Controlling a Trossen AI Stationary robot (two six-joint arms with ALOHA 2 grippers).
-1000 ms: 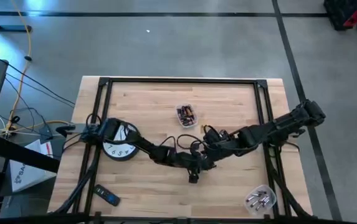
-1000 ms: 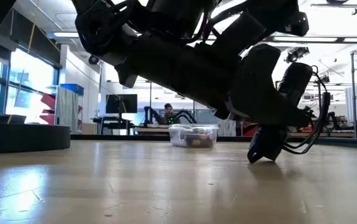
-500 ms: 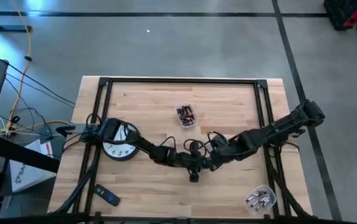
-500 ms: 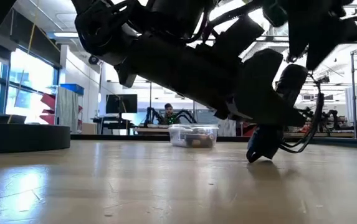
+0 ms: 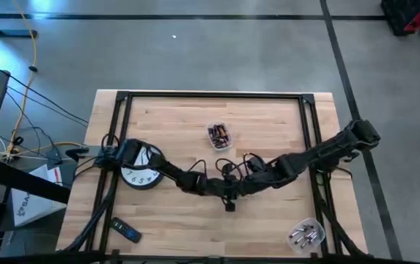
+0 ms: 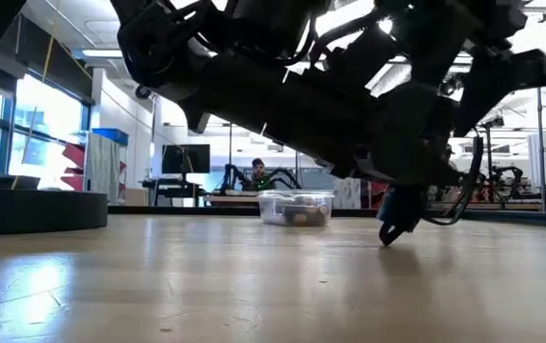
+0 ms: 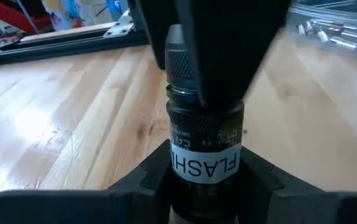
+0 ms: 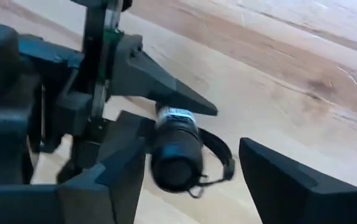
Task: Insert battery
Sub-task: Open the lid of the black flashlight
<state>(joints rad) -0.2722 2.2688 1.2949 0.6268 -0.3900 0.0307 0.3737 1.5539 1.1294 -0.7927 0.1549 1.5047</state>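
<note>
A black flashlight (image 7: 204,134) with a white "FLASH" label hangs low over the table's middle, with my left gripper (image 5: 228,194) shut on it. A thin strap loops from its end (image 8: 218,163). My right gripper (image 8: 190,149) is open, and the flashlight's round end (image 8: 175,158) lies between its fingers, close to one of them (image 8: 125,171). I cannot tell whether that finger touches it. In the left wrist view a right finger (image 7: 225,56) covers the flashlight's knurled head. No battery shows in either gripper. My left gripper pinches the flashlight's body at the labelled band (image 7: 203,165) between its two fingers (image 7: 147,180). The knurled head sticks out beyond them. The flashlight is lifted off the table, tilted, with its strap hanging slack.
A clear tub of batteries (image 5: 219,136) stands at the far middle, and another tub with silvery pieces (image 5: 306,235) at the near right. A wall clock (image 5: 141,167) lies at the left under my left arm, and a small remote (image 5: 125,231) lies near the front left corner.
My right gripper has moved toward the table's left and near edge, up to the flashlight, so that its open fingers now stand around the flashlight's end. My left gripper and the flashlight have shifted a little.
</note>
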